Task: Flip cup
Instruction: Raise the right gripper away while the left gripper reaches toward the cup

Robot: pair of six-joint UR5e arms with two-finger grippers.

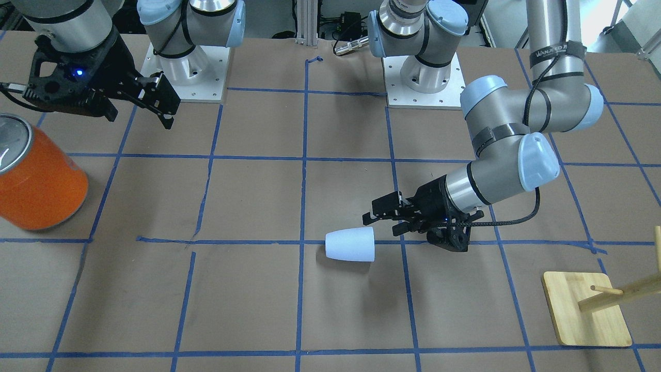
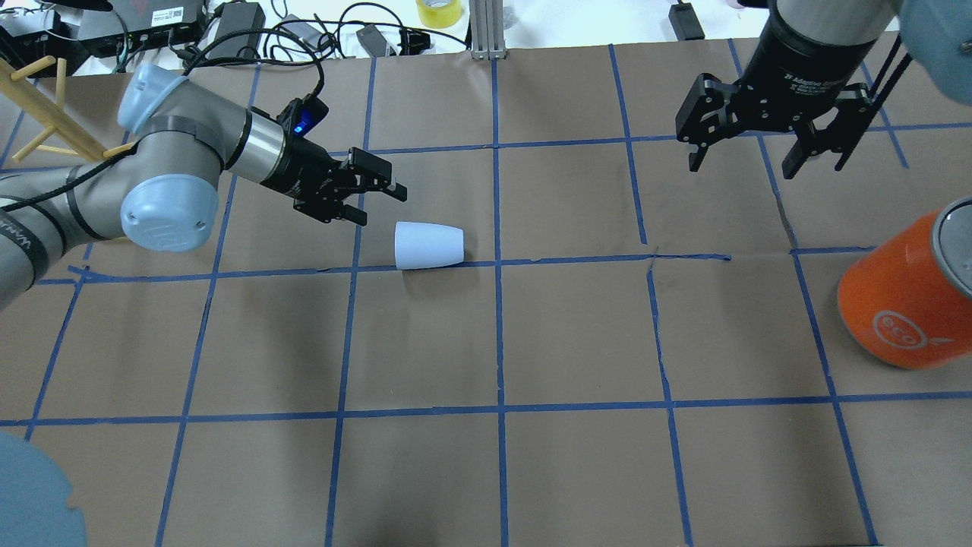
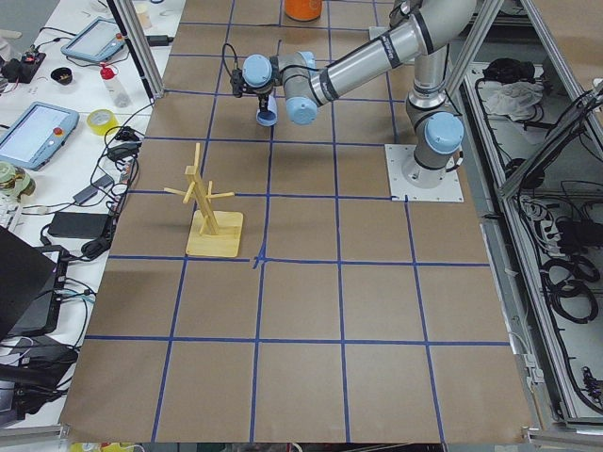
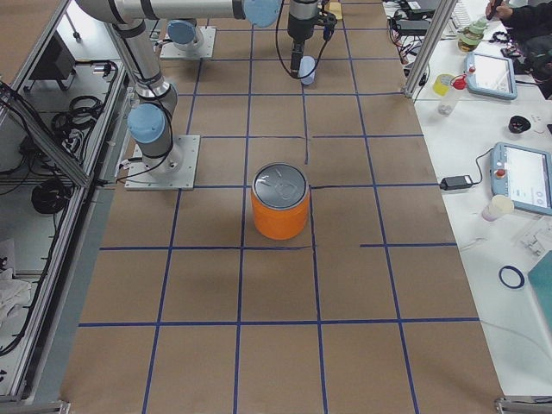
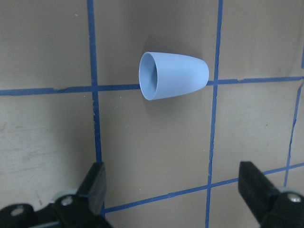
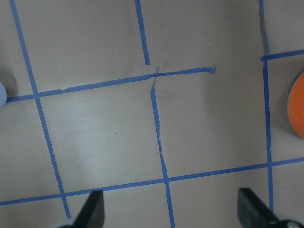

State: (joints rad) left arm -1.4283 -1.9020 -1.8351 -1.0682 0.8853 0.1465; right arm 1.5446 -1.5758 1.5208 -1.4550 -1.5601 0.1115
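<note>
One cup point(image 2: 428, 245) lies on its side near the middle of the bench point(image 2: 577, 471), resting along a blue tape line point(image 2: 577, 260) close to where it crosses another. Its wider rim faces my left arm and its narrow bottom points toward the centre of the bench. From the left wrist camera I look partly into the open mouth, and the tape line passes behind the cup's body.

My left end effector point(image 2: 380, 207) is still well above the cup, off to its rim side, apart from it and touching nothing. Its fingers are spread. In the wrist view the two fingertips sit at the lower corners, with the cup ahead of them and roughly centred between them.

My right end effector point(image 2: 743, 165) hangs over bare bench well away from the cup, with its fingers spread wide and nothing between them. An orange can point(image 2: 904, 304) with a silver top stands near it on the right side. A wooden peg rack point(image 1: 586, 310) stands on its square base on the left side, beyond the left arm.
</note>
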